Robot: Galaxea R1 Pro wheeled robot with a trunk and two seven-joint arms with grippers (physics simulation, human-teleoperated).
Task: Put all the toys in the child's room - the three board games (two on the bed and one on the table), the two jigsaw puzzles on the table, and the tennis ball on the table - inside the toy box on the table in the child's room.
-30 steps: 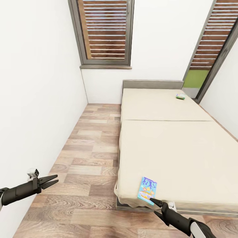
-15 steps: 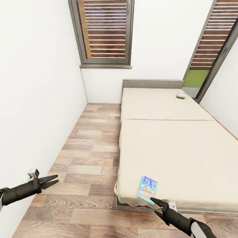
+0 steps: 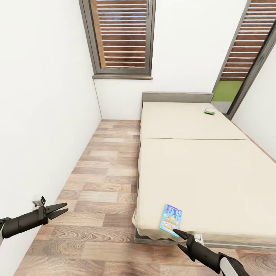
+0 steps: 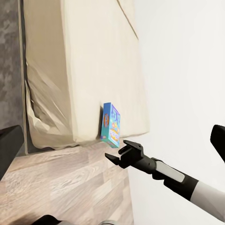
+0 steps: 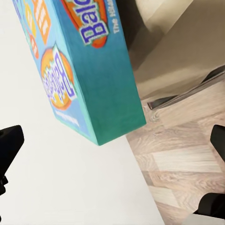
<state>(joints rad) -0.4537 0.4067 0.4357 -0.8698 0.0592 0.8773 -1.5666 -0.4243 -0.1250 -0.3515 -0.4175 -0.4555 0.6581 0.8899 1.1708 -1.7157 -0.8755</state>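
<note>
A blue board game [image 3: 170, 220] with cartoon print lies flat on the bed [image 3: 199, 172], at the foot edge near the corner. My right gripper [image 3: 176, 232] is open right at the box's near end. Its fingers [image 5: 9, 150] stand wide apart on either side of the box's corner [image 5: 89, 61] in the right wrist view. The left wrist view takes in the box [image 4: 111, 124] and the right gripper [image 4: 116, 152] just short of it. A small green board game [image 3: 209, 111] rests far up the bed near the headboard. My left gripper [image 3: 61, 209] hangs open over the floor, holding nothing.
A white wall [image 3: 42, 126] runs close along my left arm. A strip of wood floor [image 3: 107, 172] lies between wall and bed. Slatted windows [image 3: 122, 36] are at the far end, and another wall borders the bed's right side.
</note>
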